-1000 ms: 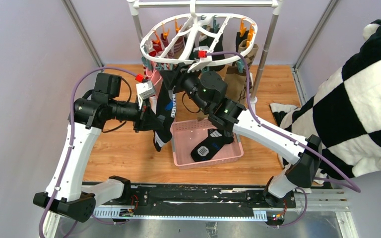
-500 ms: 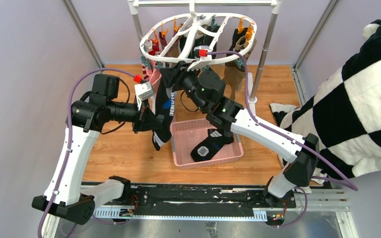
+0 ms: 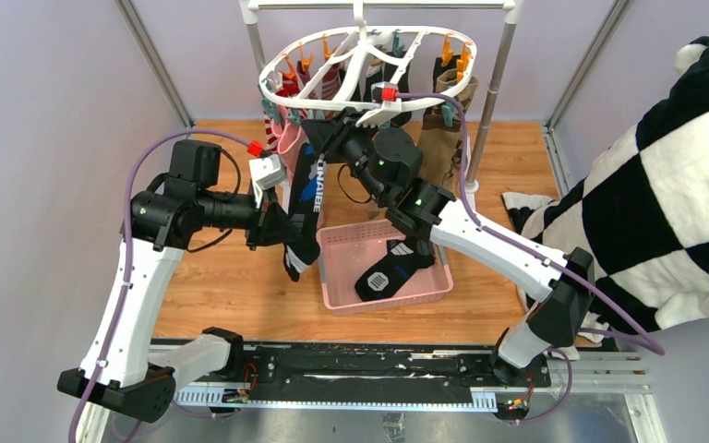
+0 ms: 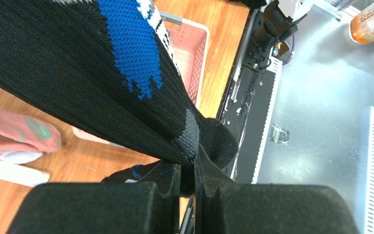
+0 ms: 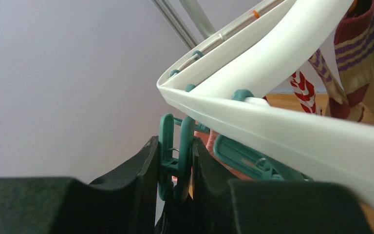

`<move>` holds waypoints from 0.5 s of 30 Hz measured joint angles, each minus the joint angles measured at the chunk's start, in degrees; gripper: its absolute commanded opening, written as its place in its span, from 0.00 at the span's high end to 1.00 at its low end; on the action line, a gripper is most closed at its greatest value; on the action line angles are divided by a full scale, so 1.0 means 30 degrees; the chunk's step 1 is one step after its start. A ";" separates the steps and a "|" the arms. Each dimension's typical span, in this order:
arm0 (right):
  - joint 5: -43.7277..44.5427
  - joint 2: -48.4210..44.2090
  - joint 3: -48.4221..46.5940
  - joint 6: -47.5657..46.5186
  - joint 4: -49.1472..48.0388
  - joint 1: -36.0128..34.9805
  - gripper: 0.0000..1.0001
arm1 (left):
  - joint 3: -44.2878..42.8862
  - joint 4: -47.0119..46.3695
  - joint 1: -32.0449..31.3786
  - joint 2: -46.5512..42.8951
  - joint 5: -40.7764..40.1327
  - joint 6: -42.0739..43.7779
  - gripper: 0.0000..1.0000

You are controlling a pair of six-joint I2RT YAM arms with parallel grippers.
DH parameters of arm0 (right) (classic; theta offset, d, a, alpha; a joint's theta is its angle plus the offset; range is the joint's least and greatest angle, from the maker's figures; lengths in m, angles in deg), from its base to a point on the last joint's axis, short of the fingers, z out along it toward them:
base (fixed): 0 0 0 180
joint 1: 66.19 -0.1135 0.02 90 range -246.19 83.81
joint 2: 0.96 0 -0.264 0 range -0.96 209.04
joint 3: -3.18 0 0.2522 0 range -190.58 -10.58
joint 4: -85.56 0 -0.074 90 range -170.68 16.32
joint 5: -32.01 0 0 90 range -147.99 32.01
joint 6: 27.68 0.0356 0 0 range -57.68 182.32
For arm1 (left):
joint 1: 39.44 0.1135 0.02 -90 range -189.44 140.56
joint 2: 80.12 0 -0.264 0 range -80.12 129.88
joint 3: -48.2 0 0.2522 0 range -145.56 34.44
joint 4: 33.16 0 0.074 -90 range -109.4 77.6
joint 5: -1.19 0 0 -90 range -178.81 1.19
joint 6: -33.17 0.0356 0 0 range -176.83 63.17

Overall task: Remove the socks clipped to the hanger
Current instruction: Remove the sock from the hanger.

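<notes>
Sock [image 3: 395,264] in pink basket [image 3: 345,255]

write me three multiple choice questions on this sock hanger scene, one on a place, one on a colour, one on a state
1. Where does the black sock with the white patch lie?
A. in the pink basket
B. on the checked cloth
C. on the bare wood

2. What colour is the hanger clip between the fingers of the right pincer?
A. orange
B. teal
C. white

3. What state is the left pincer in?
A. open and empty
B. shut on a pink sock
C. shut on the black sock with the blue patch

Key:
1 A, the sock rests inside the basket's walls.
2 B, the right wrist view shows it teal under the white rim.
3 C, its fingers meet on the black knit.
</notes>
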 measured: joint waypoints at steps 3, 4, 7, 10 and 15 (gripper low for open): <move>-0.0022 0.0000 0.0000 0.0160 -0.0007 0.0000 1.00 | 0.0036 -0.0007 -0.0007 -0.0095 -0.0007 0.0000 0.98; -0.0051 0.0000 0.0000 0.0175 -0.0015 0.0000 0.99 | 0.0102 -0.0036 -0.0007 -0.0146 -0.0029 0.0007 0.98; -0.0219 0.0000 0.0000 0.0197 0.0022 0.0036 0.93 | 0.0444 -0.0124 -0.0007 -0.0393 -0.0270 0.0029 0.98; -0.0648 -0.0007 0.0036 0.0233 0.0102 0.0233 0.95 | 0.1071 -0.0306 -0.0007 -0.0874 -0.0525 0.0087 0.98; -0.1377 -0.0117 0.0670 0.0255 0.0087 0.0437 0.69 | 0.2375 -0.0597 -0.0007 -0.1953 -0.0940 0.0284 0.99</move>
